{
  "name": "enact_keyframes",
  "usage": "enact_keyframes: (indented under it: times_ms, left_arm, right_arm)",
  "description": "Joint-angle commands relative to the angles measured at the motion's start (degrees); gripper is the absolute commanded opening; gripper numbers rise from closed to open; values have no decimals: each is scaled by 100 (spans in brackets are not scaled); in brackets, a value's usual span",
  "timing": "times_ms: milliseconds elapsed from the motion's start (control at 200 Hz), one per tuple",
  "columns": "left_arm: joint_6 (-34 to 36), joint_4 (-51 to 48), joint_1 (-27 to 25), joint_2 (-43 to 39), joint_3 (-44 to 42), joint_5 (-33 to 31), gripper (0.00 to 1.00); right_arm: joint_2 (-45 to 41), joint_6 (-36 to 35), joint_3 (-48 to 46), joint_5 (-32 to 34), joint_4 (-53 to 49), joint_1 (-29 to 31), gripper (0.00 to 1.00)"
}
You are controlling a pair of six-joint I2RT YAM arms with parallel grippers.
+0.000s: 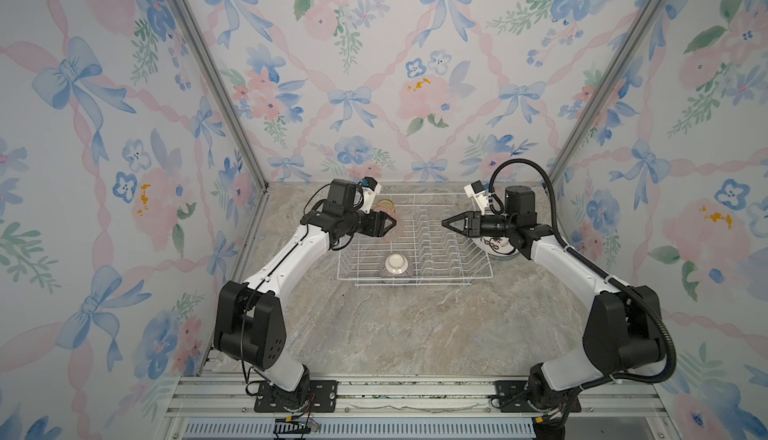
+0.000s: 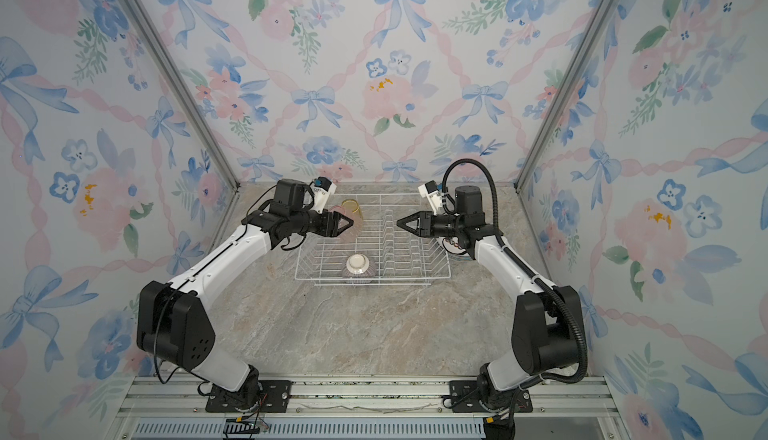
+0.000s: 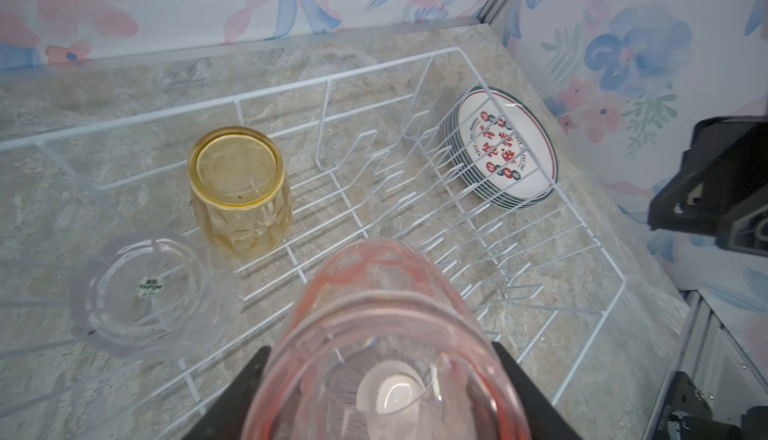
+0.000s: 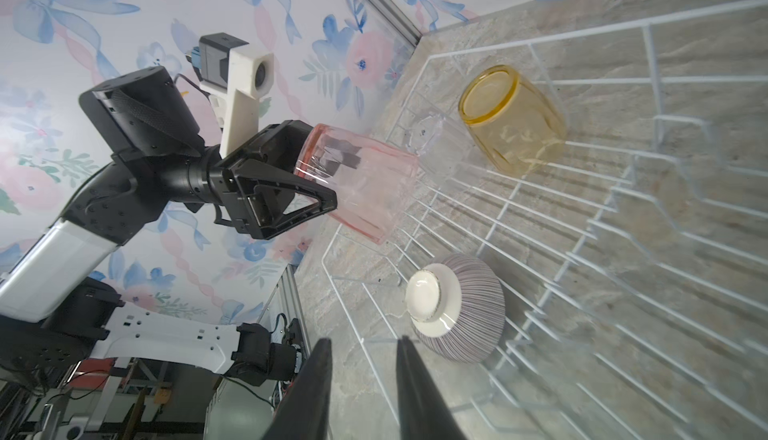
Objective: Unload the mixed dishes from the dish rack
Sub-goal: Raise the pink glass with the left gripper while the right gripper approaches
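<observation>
My left gripper [image 1: 392, 222] is shut on the pink tumbler [image 3: 386, 321], holding it on its side above the left part of the dish rack [image 1: 415, 280]; the right wrist view shows this grip [image 4: 328, 163] and the pink tumbler [image 4: 365, 184] too. Inside the rack stand a yellow tumbler [image 3: 241, 188] and a clear tumbler [image 3: 145, 292], both upside down, at the back left. A purple-striped bowl [image 1: 395, 265] lies upside down near the front. My right gripper [image 1: 444, 222] hovers over the rack's prongs, its jaws [image 4: 365, 340] a little apart and empty.
A stack of printed plates [image 3: 505, 146] rests on the marble table just outside the rack's right side, under my right arm in both top views [image 1: 496, 248]. Flowered walls close in the back and both sides.
</observation>
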Motion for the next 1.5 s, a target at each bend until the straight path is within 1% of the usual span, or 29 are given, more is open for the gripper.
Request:
enact_keyframes:
  times_ms: [0,90,150,190,210,225,285,410,645,920,1100,1495]
  left_arm:
    - [-254,632,34,-154,88,919,55]
    - [-364,961,25,-189,50,1200,55]
    - [-477,1259,26,-248,-46,1369,56]
    - [-579,1527,18,-297,-126,1494,57]
    - [-658,1674,22,-316,-191,1536,57]
    - [-699,1770,32,-335,-226,1568,57]
    - [-821,2020,37,-364,-298,1685,57]
    - [-948,2253,39,-351,-374,1759,57]
    - [-1061,2490,89,-282,-433,1851,57]
    - [-1163,2692,201,-305,-545,1923,56]
    - [-1407,3077,199,-270,-661,2092,56]
    - [-1431,3157,195,-342,-706,2183,56]
  right_arm:
    - [206,1581,-316,-654,2120,110,29]
    - [521,3209,-586,-803,4308,120,34]
    - [982,4557,-637,-849,6046,111,35]
    - [1369,5611,-573,-836,7469,111,35]
    - [1548,5951,-492,-838,7692,110,34]
    - [1639,6067,-438,-841,7713,124,31]
    - [1812,5967,-393,-755,7715,188,29]
    - [1921,5917,-334,-667,7715,276,30]
    - [1797,5836,-329,-652,7715,366,34]
    - [1534,5711,-362,-642,7707,377,35]
    - [1562,5723,-164,-647,7707,586,35]
    - [1718,5742,16,-538,7717,655,36]
